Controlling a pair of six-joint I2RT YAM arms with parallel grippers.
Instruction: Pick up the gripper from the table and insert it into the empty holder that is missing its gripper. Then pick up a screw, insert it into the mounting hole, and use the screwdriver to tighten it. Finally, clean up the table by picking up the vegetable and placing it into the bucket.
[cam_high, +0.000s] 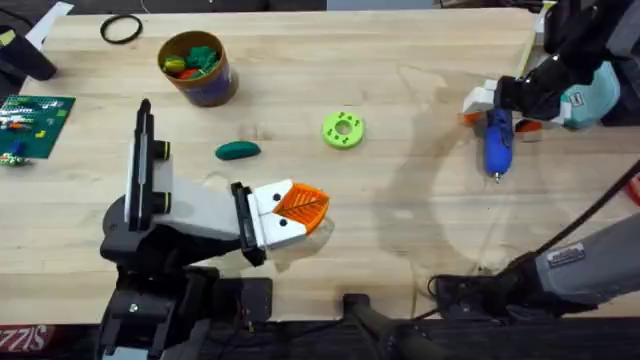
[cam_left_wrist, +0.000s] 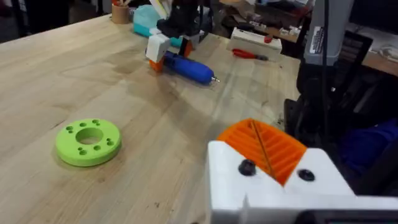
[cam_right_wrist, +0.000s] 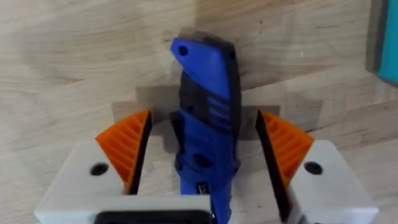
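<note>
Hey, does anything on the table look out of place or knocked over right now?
Nothing looks spilled or damaged. The vegetable lies loose on the table, outside the bucket. The screwdriver lies flat between the right pincer's open fingers, not yet clamped.

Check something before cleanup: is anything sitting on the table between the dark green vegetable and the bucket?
Nothing visible does. In the overhead view the vegetable lies on bare wood just in front of the bucket. The lime-green disc sits off to the side, away from that path.
</note>
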